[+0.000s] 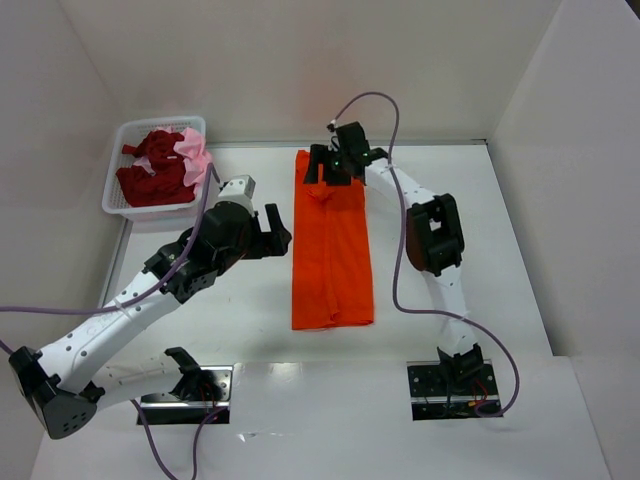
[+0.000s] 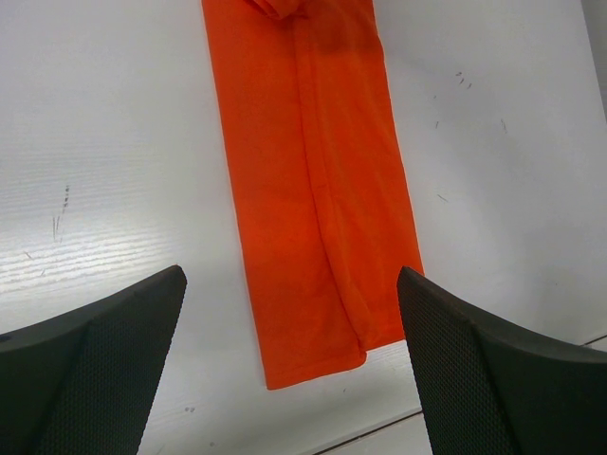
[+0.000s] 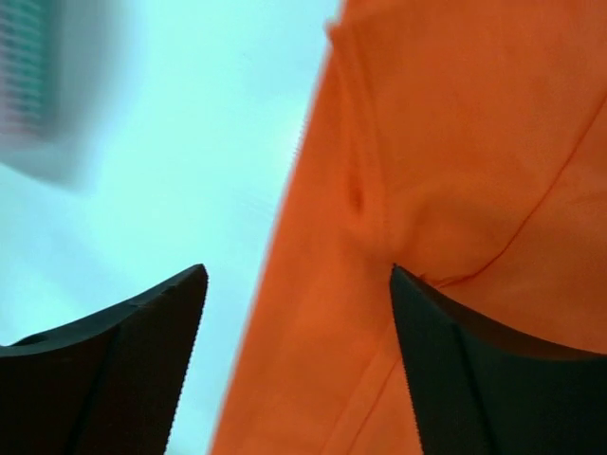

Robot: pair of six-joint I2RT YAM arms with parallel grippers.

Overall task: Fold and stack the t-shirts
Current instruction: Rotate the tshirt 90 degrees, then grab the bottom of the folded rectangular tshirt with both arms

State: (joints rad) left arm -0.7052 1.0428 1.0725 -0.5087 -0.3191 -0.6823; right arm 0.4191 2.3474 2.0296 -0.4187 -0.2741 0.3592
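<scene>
Your orange t-shirt (image 1: 332,250) is lying mid-table, folded into a long narrow strip running near to far. The right gripper (image 1: 335,165) is hovering over its far end, jaws apart and grasping nothing. The left gripper (image 1: 272,228) is hanging wide open beside its left edge. By my judgement you're facing the crosswise folds next. The dark red t-shirt (image 1: 150,175) and pale pink t-shirt (image 1: 196,152) are sitting crumpled in the basket (image 1: 112,190), far left.
</scene>
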